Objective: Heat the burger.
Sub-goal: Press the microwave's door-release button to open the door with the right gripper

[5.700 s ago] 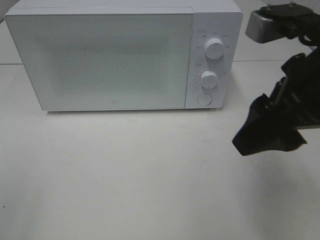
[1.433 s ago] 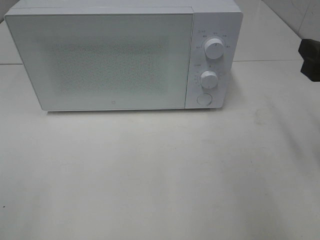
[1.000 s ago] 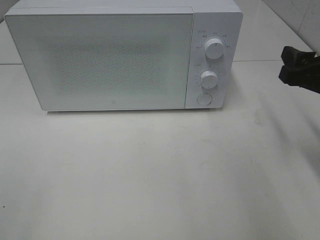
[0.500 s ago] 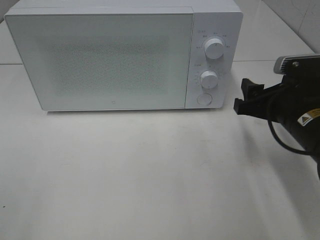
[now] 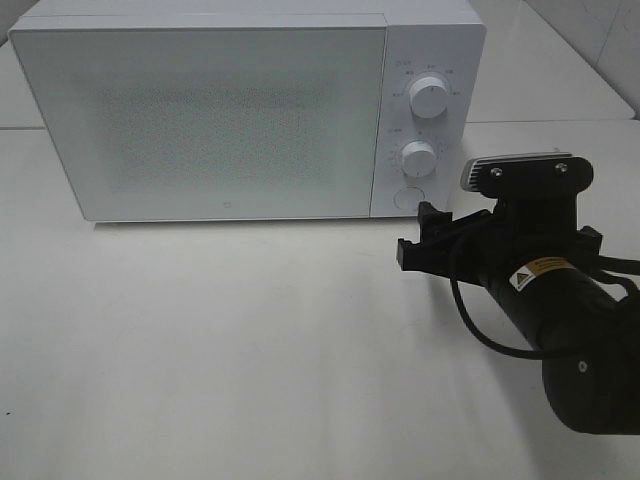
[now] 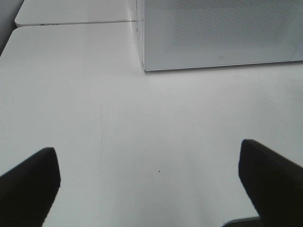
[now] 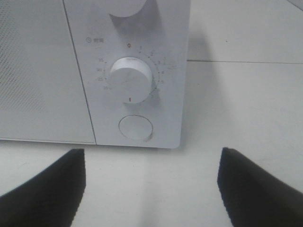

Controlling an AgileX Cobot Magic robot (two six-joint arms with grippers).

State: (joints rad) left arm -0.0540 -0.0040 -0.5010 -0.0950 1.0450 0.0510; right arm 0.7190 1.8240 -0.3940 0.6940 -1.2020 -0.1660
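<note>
The burger is out of view; the frosted door of the white microwave (image 5: 220,110) is closed and nothing shows behind it. My right gripper (image 5: 416,235) stands open and empty just in front of the control panel, low beside the round button (image 5: 405,197). In the right wrist view that gripper (image 7: 151,189) faces the button (image 7: 136,127) and the lower knob (image 7: 131,79) above it. My left gripper (image 6: 151,189) is open over the bare table, with the microwave's left front corner (image 6: 142,66) ahead of it.
An upper knob (image 5: 429,97) and a lower knob (image 5: 418,157) sit on the panel. The white table (image 5: 250,340) stretches in front of the microwave. The right arm's black body (image 5: 560,310) fills the right side.
The right arm has swung in from the right edge toward the microwave's control panel, its open fingers now close to the round button. The microwave has not changed.
</note>
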